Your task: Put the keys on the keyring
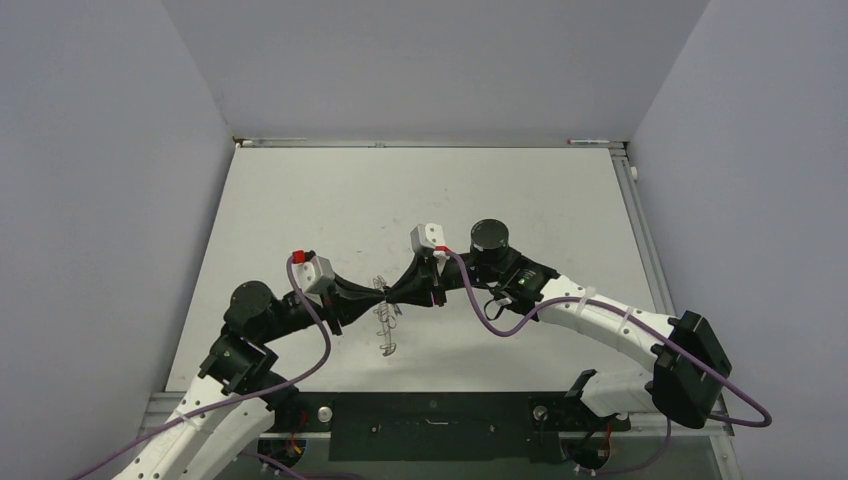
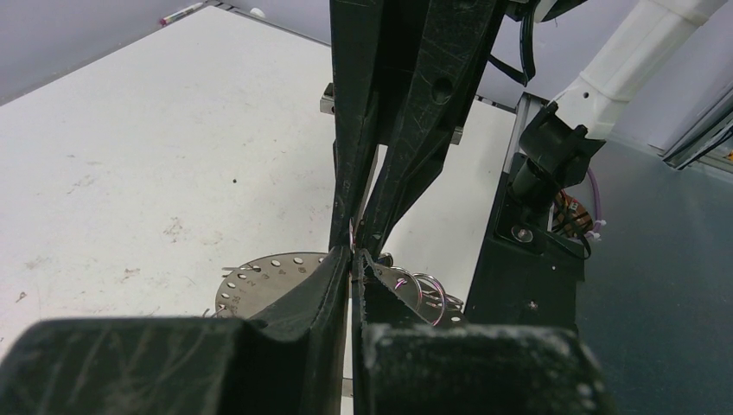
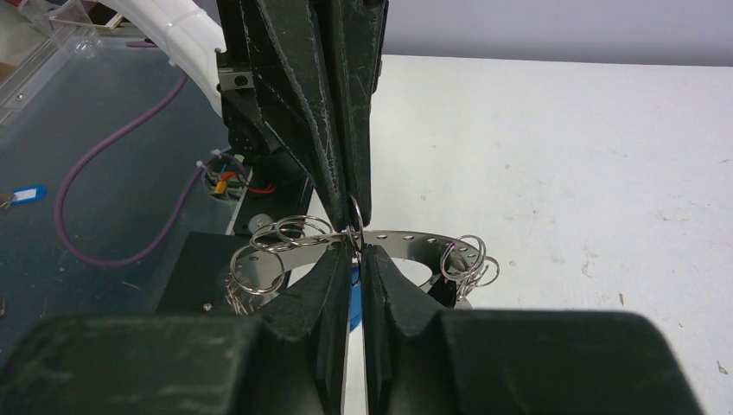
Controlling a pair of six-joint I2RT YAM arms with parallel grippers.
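The keyring [image 3: 406, 238], a flat grey ring with small holes and wire loops [image 3: 467, 259], hangs above the table between the two grippers, which meet tip to tip. My left gripper [image 2: 354, 256] is shut on the keyring's edge, at a small wire loop [image 3: 355, 213]. The ring's plate [image 2: 259, 277] shows on both sides of its fingers. My right gripper [image 3: 354, 248] is nearly shut at a wire loop on the ring's edge; beyond it hangs the blue-headed key [image 3: 353, 298], whose blue shows in the slit between the gripper's fingers. In the top view the grippers [image 1: 390, 294] hold the keyring [image 1: 386, 325] over the table's near middle. The black-headed key is not visible.
The white table [image 1: 420, 200] lies under both arms, with grey walls on three sides. The black mounting bar [image 1: 430, 412] runs along the near edge. A purple cable [image 3: 112, 216] and a blue tag [image 3: 26, 194] lie off the table's side.
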